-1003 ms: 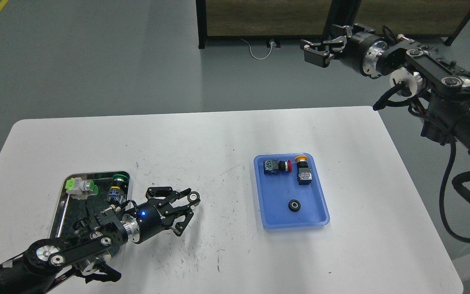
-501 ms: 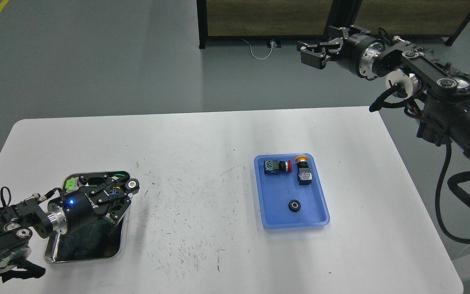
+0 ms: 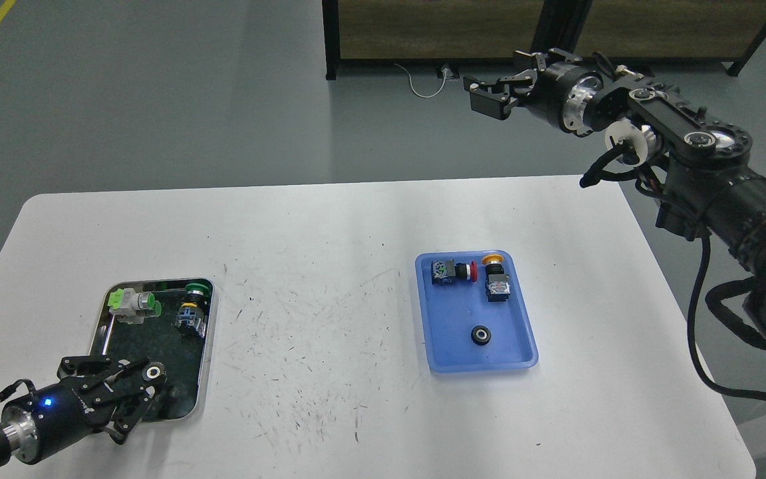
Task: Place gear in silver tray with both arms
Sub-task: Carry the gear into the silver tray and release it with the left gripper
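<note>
My left gripper point(image 3: 149, 376) comes in at the lower left and is shut on a small black gear point(image 3: 153, 371) with a silver hub. It holds the gear over the near right part of the silver tray point(image 3: 207, 346). A second black gear point(image 3: 481, 334) lies in the blue tray point(image 3: 522, 346) on the right. My right gripper point(image 3: 486, 95) is open and empty, raised high beyond the table's far edge, far from both trays.
In the silver tray lie a light-green switch part point(image 3: 131, 303) and a green-capped button point(image 3: 191, 307). The blue tray holds a red button switch point(image 3: 451, 271) and a yellow button switch point(image 3: 495, 278). A dark frame point(image 3: 327, 40) stands on the floor behind.
My left gripper carried the gear left from the table's middle, over the silver tray, then back toward me to its near end. My right gripper drifted left.
</note>
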